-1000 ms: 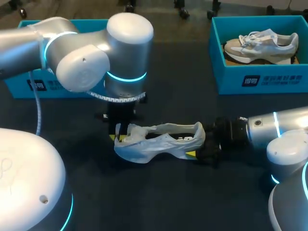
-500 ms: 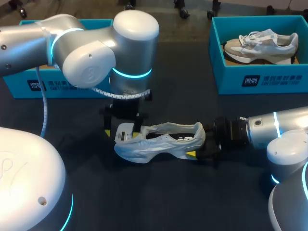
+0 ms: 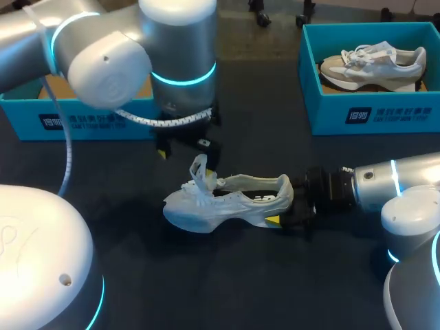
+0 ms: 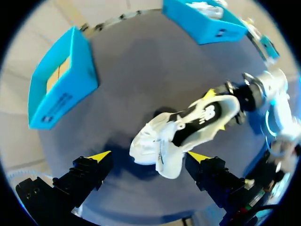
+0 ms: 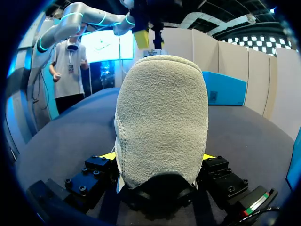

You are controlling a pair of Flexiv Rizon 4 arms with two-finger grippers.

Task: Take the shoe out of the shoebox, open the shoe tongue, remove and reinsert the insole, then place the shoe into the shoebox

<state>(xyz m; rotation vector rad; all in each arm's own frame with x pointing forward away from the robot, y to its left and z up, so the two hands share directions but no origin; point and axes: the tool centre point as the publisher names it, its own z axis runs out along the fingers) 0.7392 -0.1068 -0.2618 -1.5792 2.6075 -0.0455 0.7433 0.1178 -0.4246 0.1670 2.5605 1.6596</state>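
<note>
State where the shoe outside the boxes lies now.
Head view: the shoe lies mid-table, its heel clamped in the right gripper, its toe below the open left gripper.

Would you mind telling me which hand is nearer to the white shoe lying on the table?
Right. The right hand grips the white shoe at its heel, touching it from both sides. The left hand hangs open above the toe end, clear of it.

The shoe [image 3: 227,203] is pale cloth, its heel [image 5: 160,122] a rough, fuzzy nap. The table [image 3: 261,117] is dark and matt. The shoebox [image 3: 323,113] at its far right corner looks like smooth blue card, and the left arm [image 3: 103,65] has a glossy silver shell.
</note>
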